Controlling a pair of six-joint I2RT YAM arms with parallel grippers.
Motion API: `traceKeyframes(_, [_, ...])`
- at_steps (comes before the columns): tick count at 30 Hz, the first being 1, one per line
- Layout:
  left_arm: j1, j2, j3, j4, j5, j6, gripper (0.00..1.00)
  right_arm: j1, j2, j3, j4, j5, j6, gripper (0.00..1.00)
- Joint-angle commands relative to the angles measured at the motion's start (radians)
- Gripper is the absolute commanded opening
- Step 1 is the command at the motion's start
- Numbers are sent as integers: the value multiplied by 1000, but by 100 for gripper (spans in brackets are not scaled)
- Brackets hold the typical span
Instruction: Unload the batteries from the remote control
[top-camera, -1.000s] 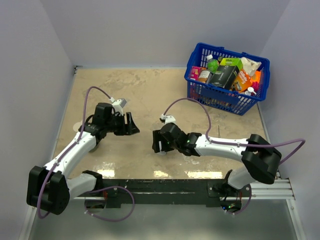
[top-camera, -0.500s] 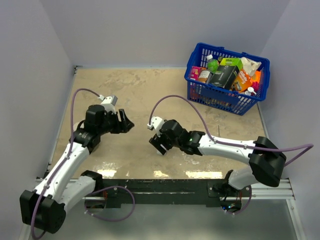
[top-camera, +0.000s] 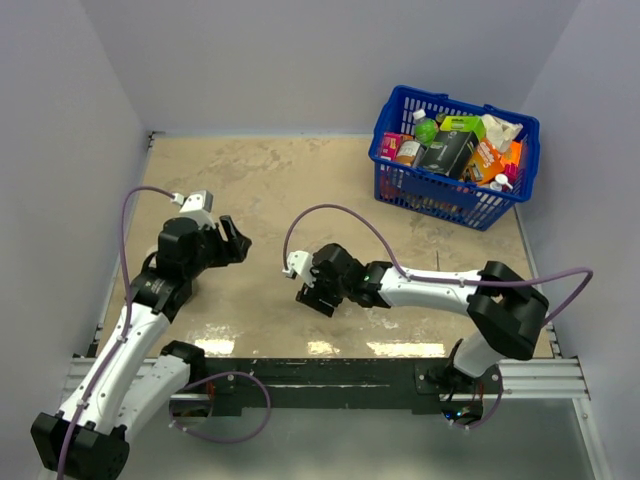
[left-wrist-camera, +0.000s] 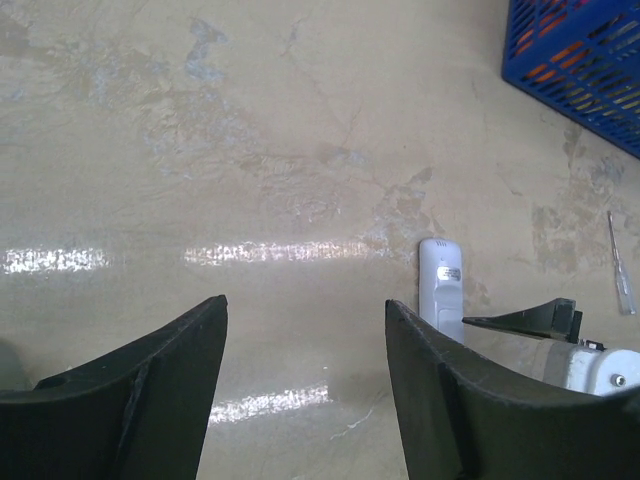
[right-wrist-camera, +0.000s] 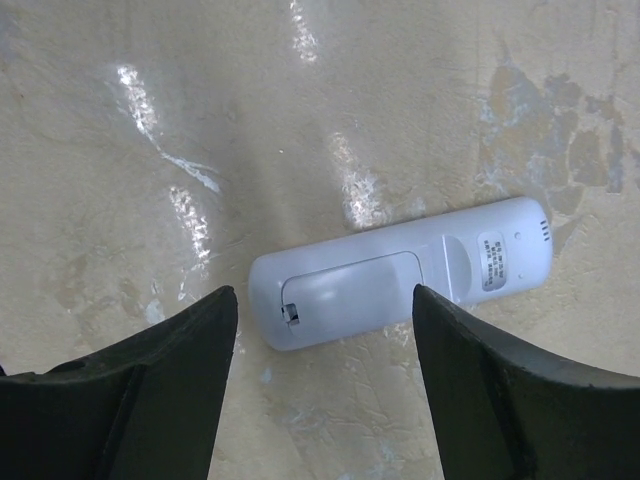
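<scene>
The remote control (right-wrist-camera: 400, 285) is a slim white handset lying flat on the table with its back up and the battery cover shut. The batteries are hidden. My right gripper (right-wrist-camera: 322, 295) hovers just above it, open, a dark finger on either side of the cover end, touching nothing. In the top view the right gripper (top-camera: 312, 297) sits at mid-table and hides the remote. My left gripper (left-wrist-camera: 305, 308) is open and empty, well to the left (top-camera: 236, 243). Its wrist view shows the remote control (left-wrist-camera: 440, 285) ahead to the right.
A blue basket (top-camera: 440, 200) full of packets and bottles stands at the back right; its corner (left-wrist-camera: 580, 60) shows in the left wrist view. A thin stick-like tool (left-wrist-camera: 620, 265) lies on the table right of the remote. Grey walls close in the table.
The left arm has drawn back to the left, away from the middle. The right gripper has shifted slightly left and turned over the remote. Both stay open.
</scene>
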Motion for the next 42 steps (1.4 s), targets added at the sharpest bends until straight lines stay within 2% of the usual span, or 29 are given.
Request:
traceKeyframes(1, [0, 4, 24, 0, -35, -6, 69, -3, 23, 43, 6, 13, -40, 71])
traceKeyframes(9, [0, 4, 21, 4, -36, -4, 69, -3, -1, 32, 14, 105, -46, 65])
traceKeyframes(14, [0, 4, 19, 4, -35, -4, 69, -3, -4, 20, 20, 109, -53, 64])
traceKeyframes(28, [0, 10, 18, 9, -29, -3, 69, 18, -24, 24, 3, 127, -38, 72])
traceKeyframes(42, [0, 8, 18, 6, -32, -3, 69, 38, 3, 21, -8, 196, -50, 72])
